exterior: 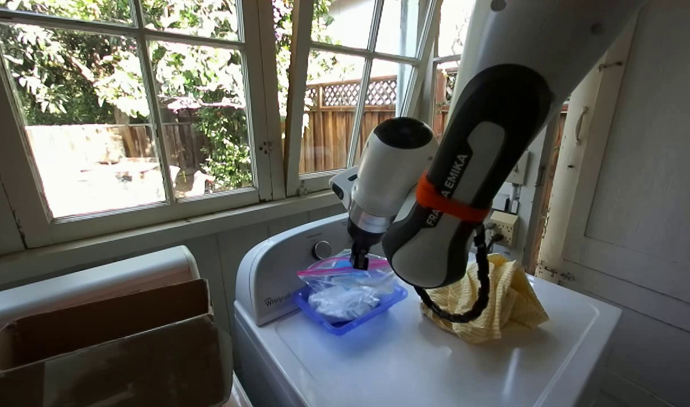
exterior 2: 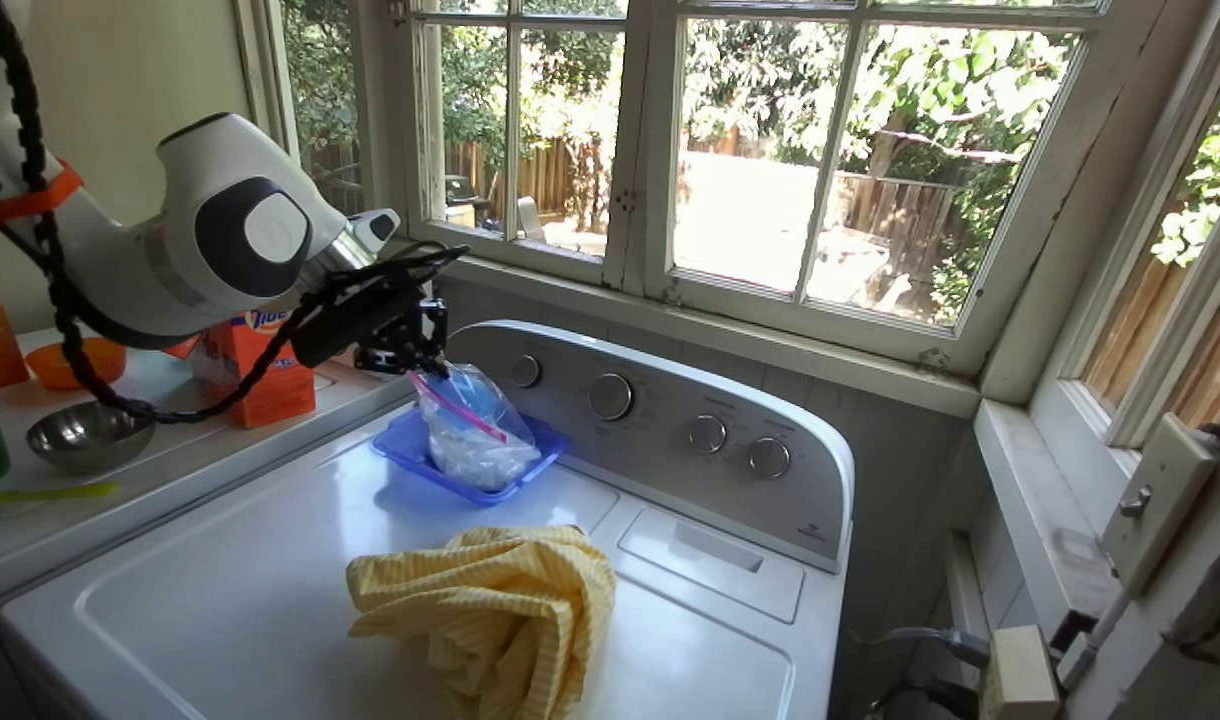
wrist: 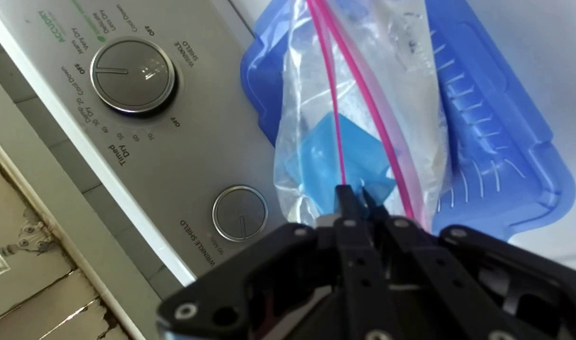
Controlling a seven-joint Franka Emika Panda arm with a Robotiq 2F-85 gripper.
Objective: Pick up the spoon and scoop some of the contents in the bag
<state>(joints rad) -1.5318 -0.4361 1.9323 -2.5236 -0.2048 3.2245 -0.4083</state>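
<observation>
Just above the blue rectangular tray (wrist: 503,99), the end effector (wrist: 355,191) is clenched, with the light-blue plastic spoon (wrist: 359,156) apparently gripped by its near end. The spoon is poised over the tray, at the mouth of the clear zip-top bag (wrist: 410,94); whether the pink zip closure (wrist: 386,137) is pinched too cannot be told. Lower down, the white contents (exterior: 345,304) are cradled in the tray. The spoon is best tipped edge-first, eased down towards the tray, slid under the heap, then levelled and raised slowly, so that the bag is not dragged off the tray.
</observation>
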